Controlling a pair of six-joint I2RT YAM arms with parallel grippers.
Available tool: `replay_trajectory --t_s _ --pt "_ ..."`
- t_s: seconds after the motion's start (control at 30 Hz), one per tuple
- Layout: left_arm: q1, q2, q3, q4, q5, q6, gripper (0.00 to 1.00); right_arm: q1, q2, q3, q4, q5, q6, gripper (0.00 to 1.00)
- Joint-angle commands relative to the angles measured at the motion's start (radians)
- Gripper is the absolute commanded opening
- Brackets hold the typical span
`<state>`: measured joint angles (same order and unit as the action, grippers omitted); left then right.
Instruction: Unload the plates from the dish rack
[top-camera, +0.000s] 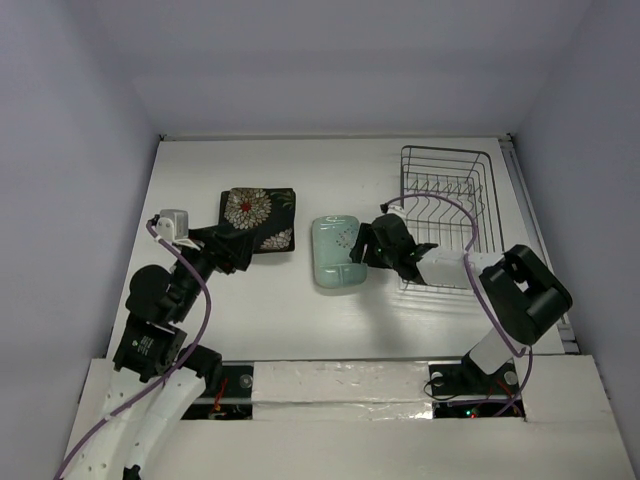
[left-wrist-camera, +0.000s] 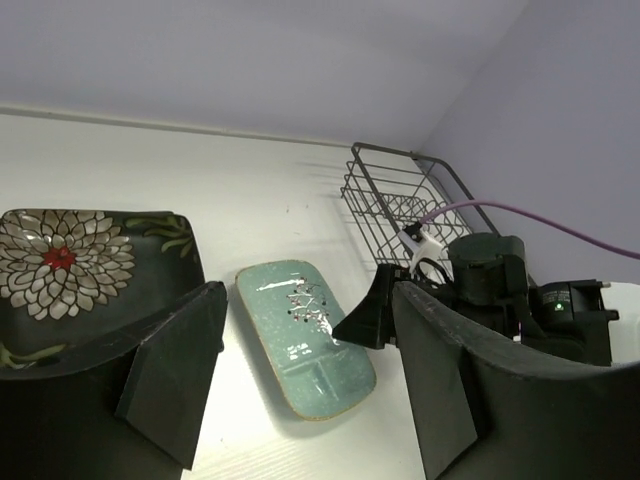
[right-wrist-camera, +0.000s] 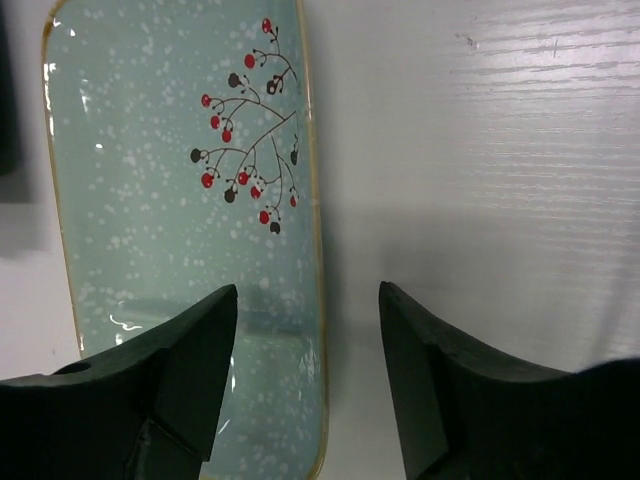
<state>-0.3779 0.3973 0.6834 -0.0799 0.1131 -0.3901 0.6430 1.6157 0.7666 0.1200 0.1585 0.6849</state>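
Dark wire forms the dish rack (top-camera: 447, 200), which stands by the right edge of the white tabletop (top-camera: 200, 180), toward its far right corner. No plate shows between its dividers. Two plates lie flat outside it. A black flowered plate (top-camera: 258, 218) rests left of the middle, nearer the far edge than the near one. A pale mint plate (top-camera: 337, 251) with a red-berry sprig lies about the tabletop's middle, just left of the rack.

Each plate sits within one arm's reach, which looks like the reason for the split. The left gripper (top-camera: 238, 250) hovers at the black plate's near side, and the right gripper (right-wrist-camera: 305, 295) hangs over the mint plate's right rim. Both pincers are spread with nothing between the fingers, so neither plate is held.

Whether a further plate lies beneath either one I cannot tell. Seen from above, the mint plate's near end has a stepped outline that may be a second rim. The right arm (top-camera: 445, 268) covers the rack's near end from above and blocks part of it in the left wrist view. There the black plate is also cut off by the frame and a finger. In the right wrist view, the fingers hide the mint plate's near end.
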Motion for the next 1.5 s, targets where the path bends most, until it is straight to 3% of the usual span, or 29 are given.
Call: replay_trajectory --t_s 0.0,0.03,0.17,0.33,0.5,0.57,0.6,0.63,0.67,0.7,0.83,0.87,0.9,0.93,1.03,1.17,1.47 --pt "0.005 0.009 0.027 0.035 -0.012 0.013 0.66 0.003 -0.03 0.013 0.012 0.024 -0.022 0.7" --pt "0.005 0.009 0.027 0.035 -0.01 0.013 0.67 0.012 -0.054 0.014 0.007 0.021 -0.025 0.78" --pt "0.005 0.02 0.03 0.035 -0.015 0.013 0.75 0.023 -0.146 0.04 -0.045 0.015 -0.054 0.91" --pt "0.005 0.047 0.03 0.039 -0.006 0.016 0.87 0.032 -0.26 0.109 -0.082 -0.022 -0.088 0.93" --pt "0.005 0.11 0.042 0.026 0.023 0.008 0.94 0.032 -0.353 0.158 -0.106 -0.011 -0.127 0.9" --pt "0.005 0.117 0.044 0.029 0.025 0.004 0.96 0.032 -0.376 0.18 -0.108 -0.03 -0.145 0.75" --pt "0.005 0.118 0.045 0.031 0.028 -0.001 0.97 0.032 -0.399 0.174 -0.093 -0.036 -0.153 0.61" --pt "0.005 0.117 0.047 0.034 0.03 -0.006 0.98 0.032 -0.463 0.165 -0.077 -0.037 -0.157 0.17" --pt "0.005 0.118 0.051 0.032 0.028 -0.007 0.99 0.032 -0.503 0.151 -0.062 -0.016 -0.172 0.04" --pt "0.005 0.118 0.065 0.031 0.023 -0.007 0.99 0.032 -0.546 0.148 -0.06 -0.001 -0.188 0.0" --pt "0.005 0.127 0.114 0.022 0.017 -0.004 0.99 0.032 -0.791 0.14 -0.078 0.117 -0.263 0.0" --pt "0.005 0.129 0.126 0.022 0.017 0.002 0.99 0.032 -0.891 0.138 -0.094 0.189 -0.292 0.05" --pt "0.005 0.136 0.151 0.019 0.01 0.005 0.99 0.032 -0.937 0.135 -0.1 0.229 -0.306 0.16" --pt "0.005 0.141 0.162 0.019 0.004 0.008 0.99 0.032 -0.977 0.131 -0.106 0.266 -0.318 0.53" --pt "0.005 0.155 0.202 0.014 -0.024 0.026 0.99 0.032 -1.103 0.099 -0.117 0.436 -0.326 0.99" --pt "0.005 0.155 0.22 0.022 -0.047 0.037 0.99 0.032 -1.163 0.056 -0.14 0.547 -0.311 1.0" --pt "0.005 0.158 0.197 0.037 -0.027 0.051 0.99 0.032 -1.111 0.057 -0.157 0.523 -0.306 1.0"
